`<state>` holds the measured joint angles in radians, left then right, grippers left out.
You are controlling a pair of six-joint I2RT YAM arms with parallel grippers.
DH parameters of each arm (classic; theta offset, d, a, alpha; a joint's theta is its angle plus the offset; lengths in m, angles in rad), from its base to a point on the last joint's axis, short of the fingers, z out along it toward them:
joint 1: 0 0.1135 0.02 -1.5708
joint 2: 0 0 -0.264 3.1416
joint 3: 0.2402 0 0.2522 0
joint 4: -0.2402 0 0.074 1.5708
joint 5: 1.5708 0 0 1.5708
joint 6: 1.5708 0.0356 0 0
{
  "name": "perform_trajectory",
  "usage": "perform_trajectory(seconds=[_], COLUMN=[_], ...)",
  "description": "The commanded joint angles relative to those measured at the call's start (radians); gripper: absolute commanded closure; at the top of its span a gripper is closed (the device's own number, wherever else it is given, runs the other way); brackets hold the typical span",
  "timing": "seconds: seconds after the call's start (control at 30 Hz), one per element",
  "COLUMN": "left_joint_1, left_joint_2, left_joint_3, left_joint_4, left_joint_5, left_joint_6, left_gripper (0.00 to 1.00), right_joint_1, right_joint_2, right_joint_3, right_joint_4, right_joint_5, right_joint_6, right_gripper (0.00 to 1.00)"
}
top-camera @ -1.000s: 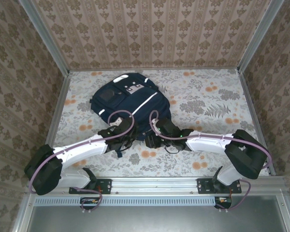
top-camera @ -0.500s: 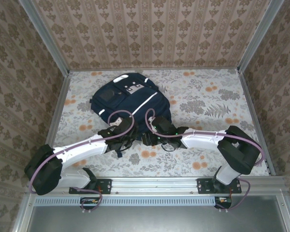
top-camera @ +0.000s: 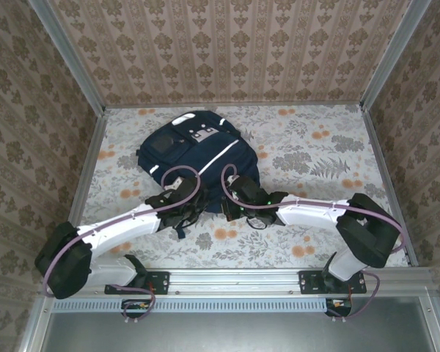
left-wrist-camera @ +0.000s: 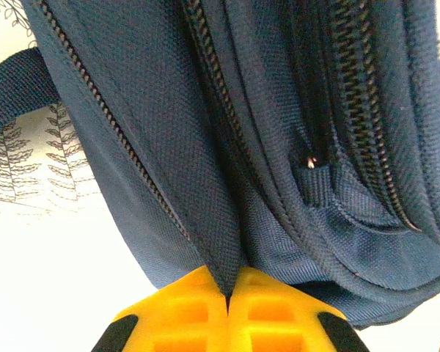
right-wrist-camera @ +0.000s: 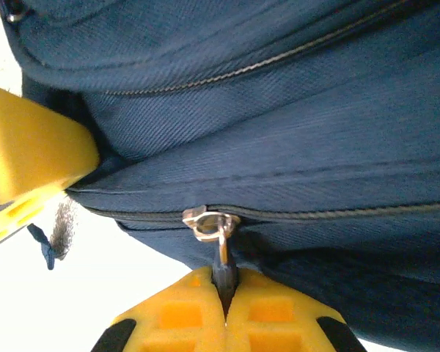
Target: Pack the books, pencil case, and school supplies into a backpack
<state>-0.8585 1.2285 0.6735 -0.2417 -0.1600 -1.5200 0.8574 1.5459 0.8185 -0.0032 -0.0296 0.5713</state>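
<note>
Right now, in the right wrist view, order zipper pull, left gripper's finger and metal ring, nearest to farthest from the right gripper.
1. Zipper pull, pinched in the shut right gripper, bottom centre.
2. Left gripper's yellow finger, at the left edge.
3. Metal ring, top-left corner.

The backpack (top-camera: 198, 158) is navy blue, with white stripes and a grey-white patch. Its zipper pull (right-wrist-camera: 218, 242) is silver. My fingertips (left-wrist-camera: 183, 308) are yellow. The tablecloth (top-camera: 315, 147) beneath the backpack is white, printed with grey leaves and orange flowers.

backpack (top-camera: 194, 150) on table (top-camera: 319, 158) | left pincer (left-wrist-camera: 228, 284), right pincer (right-wrist-camera: 225, 284) at its near edge
</note>
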Motion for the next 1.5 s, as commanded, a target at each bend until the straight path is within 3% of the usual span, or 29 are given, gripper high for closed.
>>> perform_trajectory(seconds=[0.0, 0.2, 0.33, 0.47, 0.57, 0.7, 0.8, 0.83, 0.9, 0.97, 1.07, 1.23, 1.37, 1.47], left_joint_1=[0.035, 0.098, 0.192, 0.39, 0.602, 0.856, 0.916, 0.917, 0.915, 0.9, 0.82, 0.527, 0.248, 0.133], left_joint_2=[-0.079, -0.235, -0.376, -0.502, -0.512, -0.365, -0.227, -0.204, -0.184, -0.211, -0.314, -0.456, -0.422, -0.322], left_joint_3=[-0.027, -0.111, -0.167, -0.201, -0.186, -0.116, 0.002, 0.031, 0.076, 0.09, 0.097, -0.005, -0.078, -0.058], left_joint_4=[-0.051, -0.136, -0.214, -0.277, -0.307, -0.267, -0.337, -0.355, -0.399, -0.431, -0.48, -0.41, -0.238, -0.123], left_joint_5=[-0.038, -0.043, -0.023, 0.076, 0.168, 0.367, 0.405, 0.407, 0.419, 0.424, 0.392, 0.337, 0.238, 0.171], left_joint_6=[0.022, 0.029, 0.066, 0.17, 0.308, 0.512, 0.633, 0.661, 0.681, 0.669, 0.596, 0.298, 0.079, 0.028], left_gripper=[1.0, 1.0, 1.0, 1.0, 1.0, 1.0, 1.0, 0.91, 0.6, 0.51, 0.49, 0.49, 0.46, 0.38], right_joint_1=[-0.029, -0.119, -0.19, -0.214, -0.212, -0.155, -0.088, -0.077, -0.065, -0.052, -0.029, -0.02, -0.021, -0.02], right_joint_2=[-0.058, -0.1, -0.1, -0.071, -0.045, -0.019, 0.007, 0.013, 0.021, 0.024, 0.031, 0.033, 0.037, 0.032], right_joint_3=[-0.026, -0.075, -0.083, -0.048, -0.015, 0.026, 0.067, 0.075, 0.08, 0.082, 0.098, 0.101, 0.101, 0.094], right_joint_4=[-0.109, -0.179, -0.201, -0.205, -0.199, -0.175, -0.169, -0.165, -0.141, -0.122, -0.126, -0.115, -0.113, -0.113], right_joint_5=[0.139, 0.177, 0.175, 0.152, 0.092, 0.024, 0.023, 0.023, 0.004, -0.005, -0.004, 0.006, -0.001, 0.0], right_joint_6=[-0.015, -0.026, -0.069, -0.122, -0.132, -0.118, -0.11, -0.1, -0.065, -0.046, -0.042, -0.038, -0.044, -0.048], right_gripper=[1.0, 1.0, 1.0, 1.0, 1.0, 1.0, 1.0, 1.0, 1.0, 1.0, 1.0, 1.0, 1.0, 1.0])
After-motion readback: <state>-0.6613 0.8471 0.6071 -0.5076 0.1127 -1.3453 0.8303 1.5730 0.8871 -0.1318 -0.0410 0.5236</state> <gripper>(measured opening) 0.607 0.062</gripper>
